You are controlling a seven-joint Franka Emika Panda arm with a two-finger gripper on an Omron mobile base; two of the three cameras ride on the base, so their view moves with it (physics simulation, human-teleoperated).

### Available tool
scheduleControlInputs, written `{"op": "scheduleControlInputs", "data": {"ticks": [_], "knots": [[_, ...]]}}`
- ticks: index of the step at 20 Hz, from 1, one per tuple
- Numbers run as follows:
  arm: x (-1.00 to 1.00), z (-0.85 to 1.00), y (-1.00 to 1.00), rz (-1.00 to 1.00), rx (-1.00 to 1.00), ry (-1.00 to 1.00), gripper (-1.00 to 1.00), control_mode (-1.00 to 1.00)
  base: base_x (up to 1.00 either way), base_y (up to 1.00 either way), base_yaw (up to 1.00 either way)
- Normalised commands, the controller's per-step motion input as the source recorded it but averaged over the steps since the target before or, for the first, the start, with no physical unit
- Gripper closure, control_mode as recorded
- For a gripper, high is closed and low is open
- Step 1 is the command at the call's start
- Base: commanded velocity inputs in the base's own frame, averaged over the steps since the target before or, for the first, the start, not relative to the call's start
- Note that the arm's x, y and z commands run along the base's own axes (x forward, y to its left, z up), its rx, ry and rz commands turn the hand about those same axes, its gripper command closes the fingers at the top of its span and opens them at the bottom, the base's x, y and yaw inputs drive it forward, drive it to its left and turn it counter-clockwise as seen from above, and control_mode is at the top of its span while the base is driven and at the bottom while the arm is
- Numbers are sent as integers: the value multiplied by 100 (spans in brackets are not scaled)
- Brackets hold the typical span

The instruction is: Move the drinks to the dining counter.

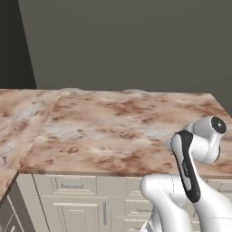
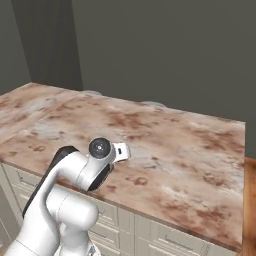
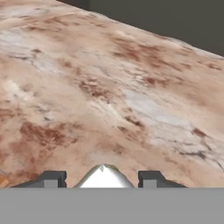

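Tool over the stone counter, white carton top between its tips.

Hand view: two dark fingertips (image 3: pixel 51 178) at the bottom edge, a white peaked carton (image 3: pixel 103 177) between them at bottom center; tool (image 3: pixel 101 179) looks clamped on it, contact itself cut off by the frame edge. Veined beige-and-reddish counter (image 3: pixel 109 96) spreads across the rest. Left base view: white arm (image 1: pixel 190 181) at lower right, over the counter's front edge, cream drawers (image 1: pixel 81 199) beneath. Right base view: arm at lower left, wrist above the near part of the counter.
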Motion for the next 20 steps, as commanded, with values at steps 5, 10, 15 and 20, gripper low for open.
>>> {"op": "scheduleControlInputs", "data": {"ticks": [5, 10, 15, 20], "knots": [[47, -4, 0, 0, 0, 1, 100, -100, 0, 0, 0], [53, -10, 0, 0, 1, 10, 100, -100, 0, 0, 0], [57, -7, 0, 0, 8, 17, 100, -100, 0, 0, 0], [46, -15, 0, 0, 3, 6, 100, -100, 0, 0, 0]]}}
